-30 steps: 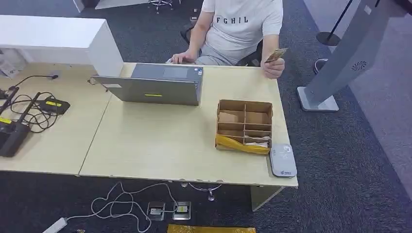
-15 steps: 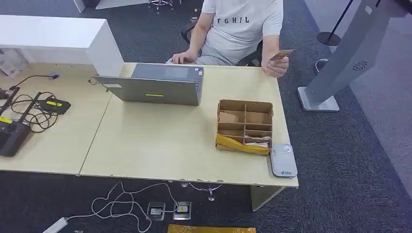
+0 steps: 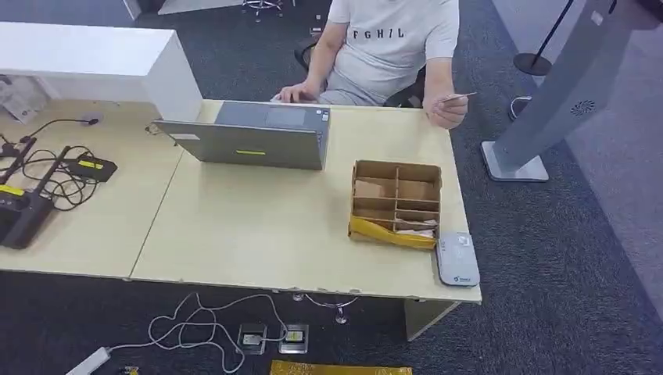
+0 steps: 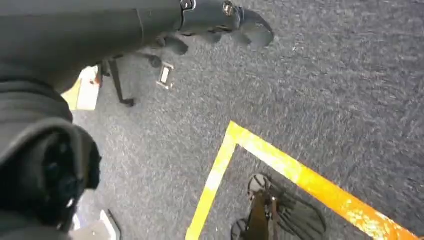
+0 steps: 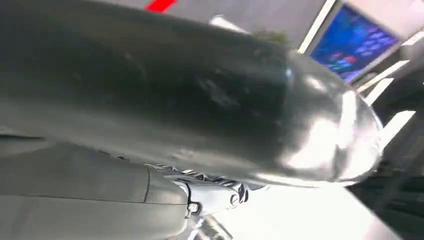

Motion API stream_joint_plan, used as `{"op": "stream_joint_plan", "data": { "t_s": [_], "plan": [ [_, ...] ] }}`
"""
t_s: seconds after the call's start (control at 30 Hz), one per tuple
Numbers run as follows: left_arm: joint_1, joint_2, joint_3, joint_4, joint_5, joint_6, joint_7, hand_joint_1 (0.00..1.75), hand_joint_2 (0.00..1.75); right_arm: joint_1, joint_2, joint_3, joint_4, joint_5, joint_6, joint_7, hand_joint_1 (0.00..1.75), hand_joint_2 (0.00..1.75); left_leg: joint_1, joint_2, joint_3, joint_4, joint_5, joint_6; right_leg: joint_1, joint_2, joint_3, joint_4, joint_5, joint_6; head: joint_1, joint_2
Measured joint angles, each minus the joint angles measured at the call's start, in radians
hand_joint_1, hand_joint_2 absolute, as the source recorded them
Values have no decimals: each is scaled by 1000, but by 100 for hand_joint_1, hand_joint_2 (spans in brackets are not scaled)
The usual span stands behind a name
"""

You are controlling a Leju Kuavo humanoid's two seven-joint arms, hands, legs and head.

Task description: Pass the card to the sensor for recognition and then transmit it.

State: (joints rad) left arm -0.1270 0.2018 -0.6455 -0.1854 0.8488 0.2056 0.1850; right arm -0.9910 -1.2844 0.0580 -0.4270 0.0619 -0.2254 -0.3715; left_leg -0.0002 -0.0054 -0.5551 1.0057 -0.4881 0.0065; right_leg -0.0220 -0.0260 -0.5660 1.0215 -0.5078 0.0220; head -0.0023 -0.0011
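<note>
Head view: bright, even overhead light, soft shadows under the table (image 3: 234, 234).
Left wrist view: dimmer, carpet (image 4: 325, 90) grainy, near dark parts blurred.
Right wrist view: strong glare (blown-out white), background and near finger smeared out of focus.

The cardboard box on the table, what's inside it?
The cardboard box is split into compartments. Brown card pieces lie in some, and white paper shows in the front right one. A yellow strip covers its front edge, so whatever lies beneath that is hidden.
</note>
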Motion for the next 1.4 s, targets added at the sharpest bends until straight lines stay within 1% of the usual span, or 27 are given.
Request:
{"op": "stream_joint_plan", "data": {
  "t_s": [0.1, 0.23, 0.4, 0.53, 0.57, 0.63, 0.73, 0.77, 0.87, 0.97, 1.03, 1.13, 1.27, 1.4],
  "plan": [
    [0, 0, -5, 0, 1, -4, 0, 0, 0, -93, 27, 27, -67, 30, 19, 2, 0, 0, 0, -3, -1, 0, 0, 0, 0, -2, 0, 0, 0, 0, 0, 0],
    [0, 1, -11, 0, 0, -6, 0, 0, 0, -178, 63, 68, -139, 115, 44, 1, 0, 0, 0, -2, -2, 0, 0, 0, 0, -1, -1, 0, 0, 0, -1, 0],
    [0, 1, -17, 0, 5, -4, 0, 0, 0, -220, 106, 130, -243, 140, 46, 54, 0, 0, 0, -3, -1, 0, 0, 0, 0, -2, -1, 0, 0, 0, 0, 0],
    [0, 1, -18, 0, 9, -2, 0, 0, 0, -226, 129, 166, -309, 137, 48, 62, 0, 0, 0, -2, -1, 0, 0, 0, 0, -2, -1, 0, 0, 0, 0, 0],
    [0, 1, -18, 0, 13, -1, 0, 0, 0, -227, 136, 177, -325, 136, 55, 71, 0, 175, 0, -2, -1, 0, 0, 0, 0, -1, -1, 0, 0, 0, 0, 0],
    [0, 1, -19, 0, 19, 5, 0, 0, 0, -228, 152, 205, -367, 137, 89, 88, 0, 175, 0, -1, 0, 0, 0, 0, 0, 1, -1, 0, 0, 0, 0, 0],
    [0, 1, -25, 0, 26, 5, 0, 0, 0, -228, 175, 260, -428, 142, 174, 119, 0, 175, 0, 0, 0, 0, 0, 0, 0, 1, -1, 0, 0, 0, 0, 0],
    [0, 1, -26, 0, 28, 5, 0, 0, 0, -227, 186, 286, -457, 142, 213, 141, 0, 175, 0, 0, 0, 0, 0, 0, 1, 1, -1, 0, 0, 0, -1, 0],
    [0, 1, -33, 0, 35, 3, 0, 0, 0, -211, 210, 361, -546, 150, 287, 197, 0, 175, 1, 0, 0, 0, 1, -1, 1, 1, -1, 0, 0, 0, 0, 0],
    [0, -1, -36, 0, 39, -3, 0, 0, 0, -175, 230, 435, -639, 166, 336, 231, 0, 175, 1, 0, 0, 0, 1, -1, 1, 1, -1, 0, 0, 0, 0, 0],
    [0, -2, -39, 0, 39, -8, 0, 0, 0, -151, 238, 473, -687, 179, 359, 242, 0, 175, 1, -1, 0, 0, 1, -1, 1, 1, -1, 0, 0, 0, 0, 0],
    [0, -1, -43, 0, 39, -16, 0, 0, 0, -123, 253, 505, -740, 209, 378, 260, 0, 175, 1, -2, -1, 0, 1, -1, 1, 0, -2, 0, 0, 0, -1, 0],
    [0, 0, -50, 0, 42, -17, 0, 0, 0, -77, 263, 545, -814, 251, 388, 275, 0, 175, 2, 0, -1, 0, 0, -1, 2, 3, -3, 0, 0, 0, 0, 0],
    [1, 2, -52, 0, 45, -17, 0, 0, 0, -64, 266, 568, -848, 256, 391, 276, 0, 175, 2, 1, -1, 0, 0, -1, 2, 3, -3, 0, 0, 0, 0, 0]
  ]
}}
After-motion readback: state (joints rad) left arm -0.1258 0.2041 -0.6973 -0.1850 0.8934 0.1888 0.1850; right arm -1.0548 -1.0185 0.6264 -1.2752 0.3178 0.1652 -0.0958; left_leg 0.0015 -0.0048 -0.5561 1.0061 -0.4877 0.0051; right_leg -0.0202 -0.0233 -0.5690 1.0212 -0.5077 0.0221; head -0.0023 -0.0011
